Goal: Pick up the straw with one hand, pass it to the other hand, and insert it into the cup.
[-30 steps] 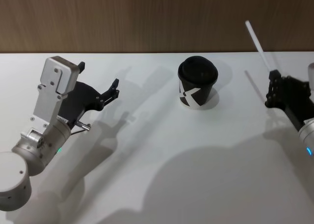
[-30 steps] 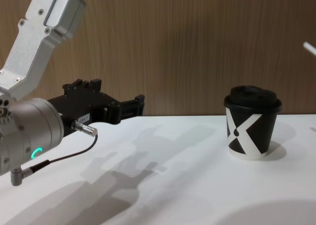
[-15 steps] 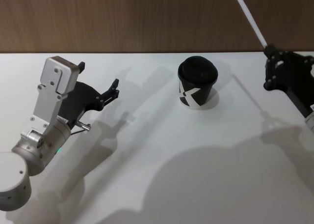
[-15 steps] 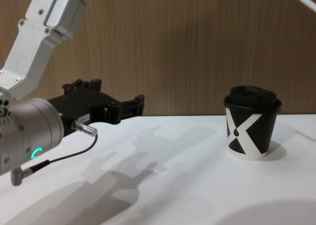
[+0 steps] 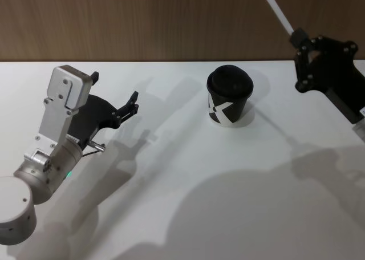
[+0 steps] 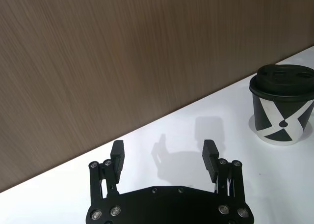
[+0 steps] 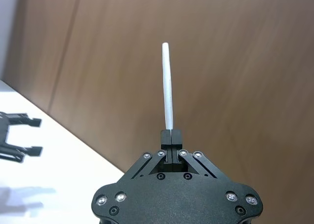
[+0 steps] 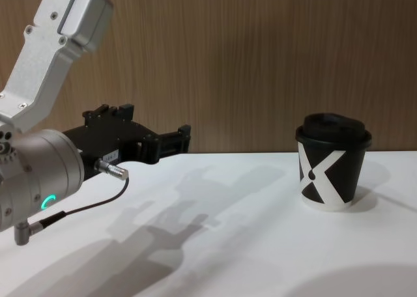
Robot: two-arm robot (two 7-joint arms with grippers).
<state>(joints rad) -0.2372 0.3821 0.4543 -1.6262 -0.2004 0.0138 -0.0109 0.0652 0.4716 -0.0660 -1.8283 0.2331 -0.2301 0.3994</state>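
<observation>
Right end effector (image 5: 297, 36), at 2 o'clock of the cup (image 5: 229, 103), grips the straw (image 5: 275, 8) by one end, apparently for handover; left end effector (image 5: 116, 86) stands wide at 9 o'clock.

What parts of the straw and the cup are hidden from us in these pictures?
- The straw: in the head view, the picture's top edge cuts off its top end.
- Its bottom end: in the right wrist view, the shut right end effector covers it.
- The inside of the cup: in the head, chest and left wrist views, its lid covers it.
</observation>
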